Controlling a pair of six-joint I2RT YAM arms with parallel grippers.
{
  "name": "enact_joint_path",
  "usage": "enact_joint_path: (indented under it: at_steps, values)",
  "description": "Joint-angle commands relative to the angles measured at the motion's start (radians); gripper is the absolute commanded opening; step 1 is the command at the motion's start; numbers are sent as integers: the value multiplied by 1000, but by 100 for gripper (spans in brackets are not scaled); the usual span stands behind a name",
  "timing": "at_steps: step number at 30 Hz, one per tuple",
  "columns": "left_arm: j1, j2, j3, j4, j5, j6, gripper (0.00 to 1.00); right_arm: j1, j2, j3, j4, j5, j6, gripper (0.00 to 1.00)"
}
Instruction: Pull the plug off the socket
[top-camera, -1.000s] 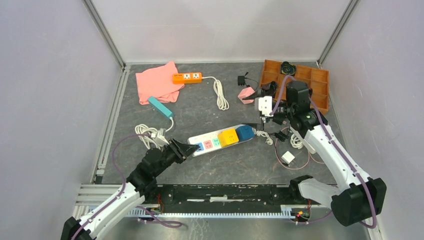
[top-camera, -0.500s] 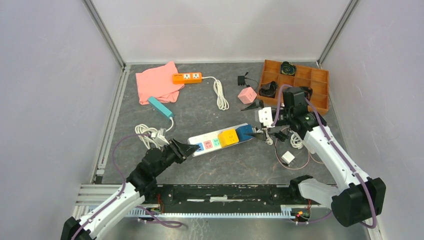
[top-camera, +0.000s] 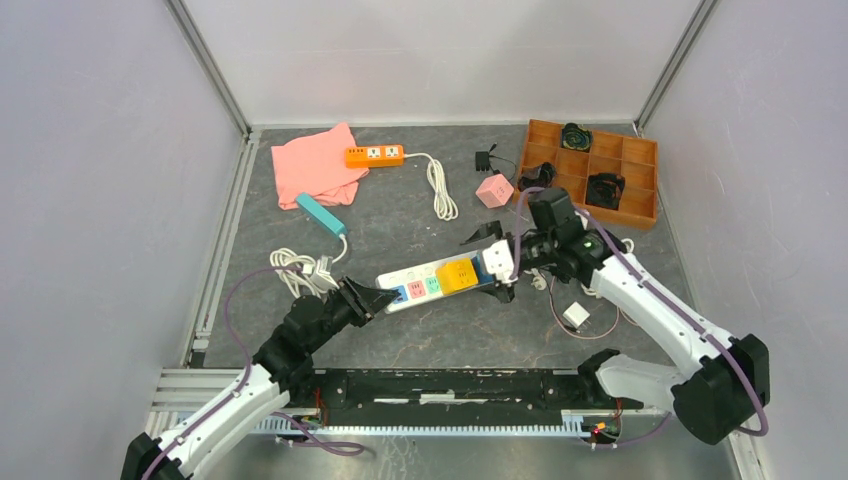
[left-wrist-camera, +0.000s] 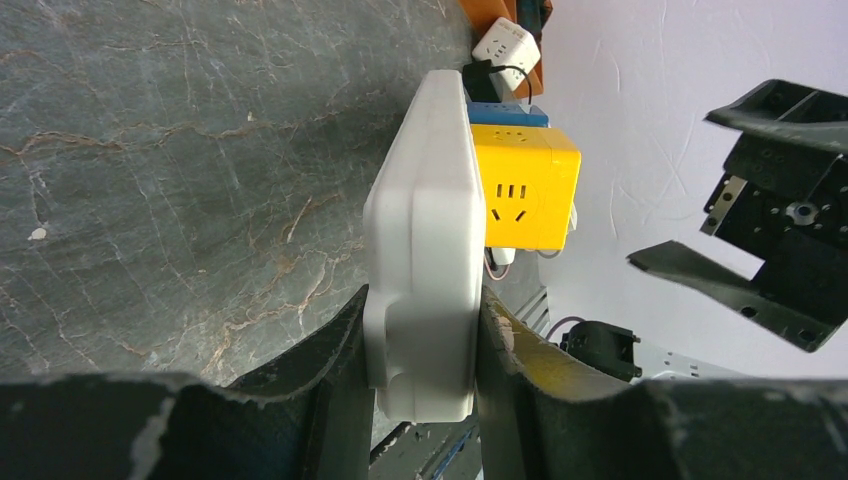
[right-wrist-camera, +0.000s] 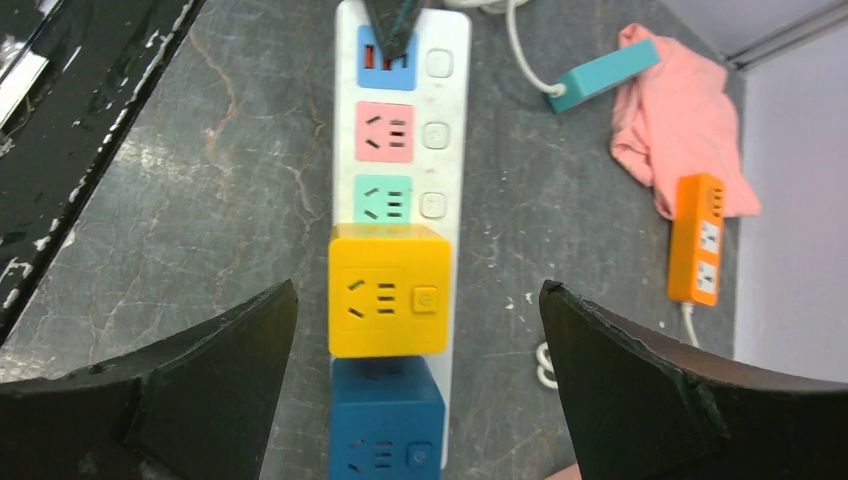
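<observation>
From overhead, the right gripper (top-camera: 492, 264) is partly covering the blue cube plug, and the wrist views are also showing it (right-wrist-camera: 385, 425), cut off by the bottom edge in the right one. How low the fingers are hanging over it is hard to tell. The cord end of the pastel power strip (top-camera: 425, 281) is also hidden under that arm.

The right arm is reaching in from 4 o'clock, wrist bent down over the strip's 3 o'clock end. Its fingers (right-wrist-camera: 215, 370) are standing spread wide on either side of the strip, gripping nothing. The yellow cube plug (right-wrist-camera: 388, 290) is showing between their tips, and the blue one is sitting just behind it, both seated in the strip. The left arm is stretching low from 7 o'clock. The left gripper (top-camera: 372, 297) is pinching the strip's 9 o'clock end, and the left wrist view is showing both fingers (left-wrist-camera: 335, 345) pressing the white body's sides.

The strip is being held up over the table's centre, slanting from 8 toward 2 o'clock, with its blue, pink and green outlets uncovered.

Around it, a pink cube (top-camera: 491, 190) is sitting loose at 1 o'clock, just beside the orange compartment tray (top-camera: 630, 152). An orange power strip (top-camera: 375, 155) and a pink cloth (top-camera: 315, 165) are lying at 11 o'clock, with a teal block (top-camera: 320, 213) below them. A coiled white cord (top-camera: 298, 268) is lying at 9 o'clock, and a small white adapter (top-camera: 575, 315) at 4 o'clock.
</observation>
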Motion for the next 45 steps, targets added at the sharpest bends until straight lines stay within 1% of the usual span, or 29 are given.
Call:
enact_joint_path:
  at_steps: [1, 5, 12, 19, 25, 35, 37, 39, 40, 41, 43, 44, 45]
  values:
    - [4, 16, 34, -26, 3, 69, 2, 83, 32, -23, 20, 146, -36, 98]
    - [4, 20, 34, -21, 5, 70, 2, 119, 72, -21, 61, 204, 14, 98]
    - [3, 27, 34, -13, 7, 69, 2, 163, 138, -14, 96, 289, 57, 98]
    - [4, 41, 31, 2, 13, 67, 2, 195, 195, -17, 102, 358, 61, 98]
    - [4, 43, 29, 6, 17, 67, 2, 222, 221, -20, 102, 387, 56, 98]
    - [4, 30, 15, 6, 14, 64, 2, 241, 240, -18, 109, 398, 69, 84]
    - [4, 32, 15, 6, 14, 66, 2, 242, 240, -17, 110, 400, 73, 78]
    - [4, 33, 15, 6, 12, 67, 2, 242, 239, -13, 111, 400, 76, 68]
    - [4, 34, 14, 6, 11, 69, 2, 242, 238, -9, 107, 400, 78, 61]
    - [4, 34, 14, 5, 12, 69, 2, 243, 238, -2, 99, 400, 76, 52]
    - [4, 32, 14, -1, 7, 71, 2, 244, 235, 14, 85, 404, 77, 30]
    - [4, 31, 14, -5, 2, 71, 2, 243, 231, 21, 81, 408, 79, 22]
    - [4, 28, 15, -11, -3, 73, 2, 242, 225, 24, 78, 409, 80, 17]
